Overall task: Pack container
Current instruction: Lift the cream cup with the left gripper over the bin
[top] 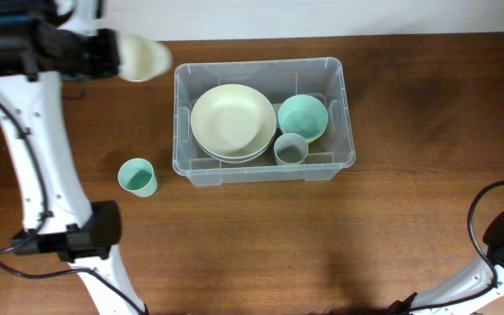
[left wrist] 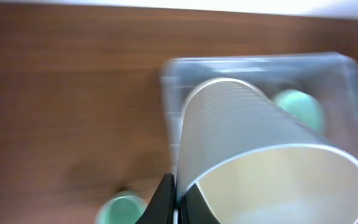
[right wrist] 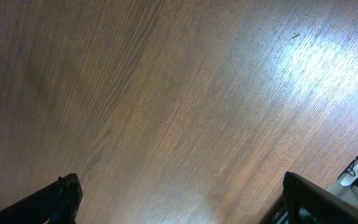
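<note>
Bin [top: 261, 173] sits mid-table w/ cream bowls [top: 233, 121], green bowl [top: 303, 116] & small cup [top: 290, 150] inside. L gripper [left wrist: 178, 198], at bin's 10 o'clock, clamps a cream cup [left wrist: 266, 143]. Green cup [top: 136, 177] stands at bin's 8 o'clock. R gripper [right wrist: 185, 199] is spread wide above table [right wrist: 179, 93].

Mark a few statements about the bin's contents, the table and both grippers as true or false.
1. The left gripper holds a cream ribbed cup. True.
2. The large clear plastic container is empty. False: it holds stacked cream bowls, a mint-green bowl and a small grey cup.
3. A small mint-green cup stands on the brown wooden table, outside the container. True.
4. The right gripper is shut on a plate. False: it is open over bare wood.
5. The cream ribbed cup already sits inside the container. False: it is held outside, near the container's far left corner.
</note>
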